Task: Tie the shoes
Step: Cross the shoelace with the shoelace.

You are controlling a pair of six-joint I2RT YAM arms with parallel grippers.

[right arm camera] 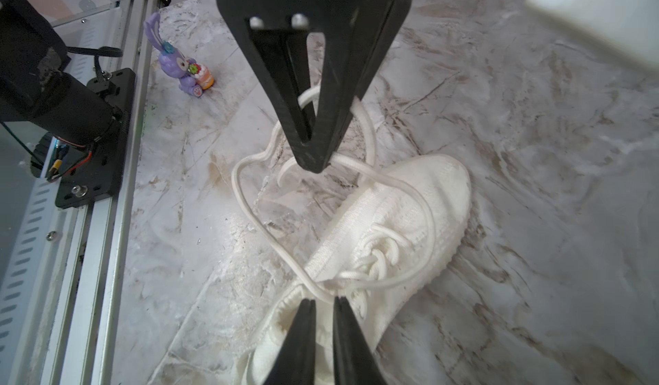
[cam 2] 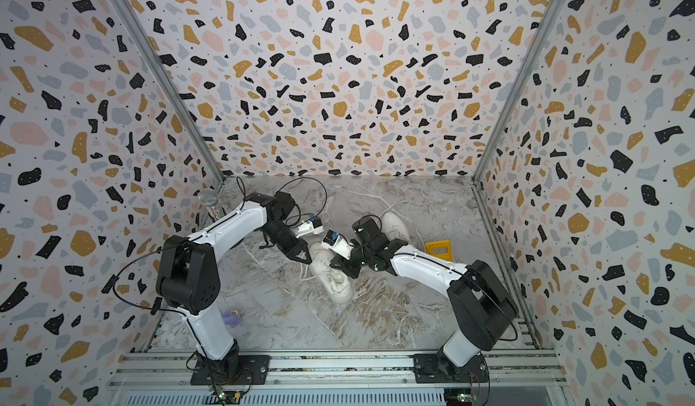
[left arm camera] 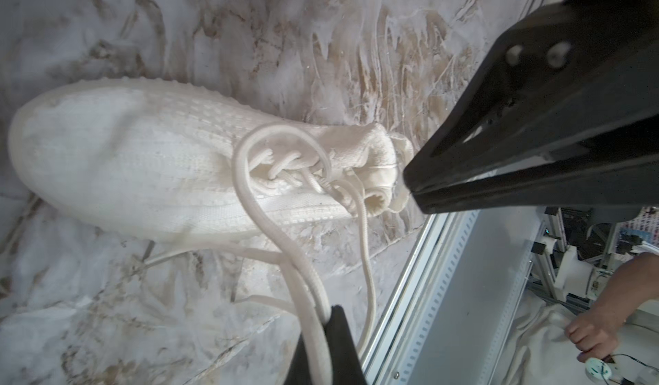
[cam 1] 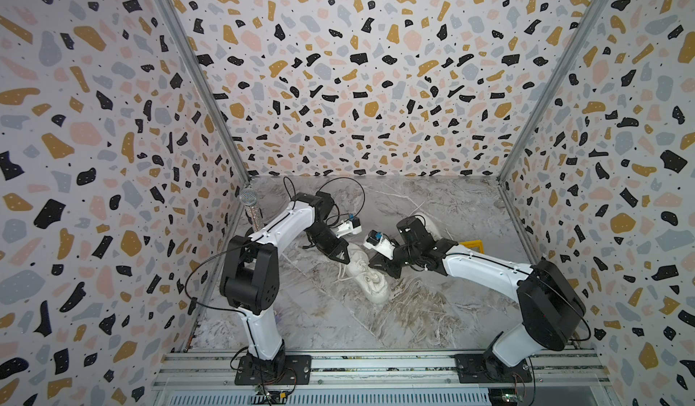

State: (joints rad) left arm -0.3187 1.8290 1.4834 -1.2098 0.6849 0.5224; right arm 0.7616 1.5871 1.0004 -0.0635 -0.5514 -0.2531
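Sneaker [right arm camera: 410,201]: cream ribbed knit with a chunky sole, on the marbled worktop [right arm camera: 535,187], below my right pincer [right arm camera: 323,299] and just beside the left pincer [right arm camera: 313,163].

The left pincer is clamped on a loop of soft round lace [right arm camera: 249,215], I judge to hold the loop open.

The right pincer's jaws are narrowly apart at the lace crossing.

Second sneaker [cam 2: 395,224]: beyond the right pincer.

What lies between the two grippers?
Right wrist view: the lace loop and the shoe lie between left gripper and right gripper.
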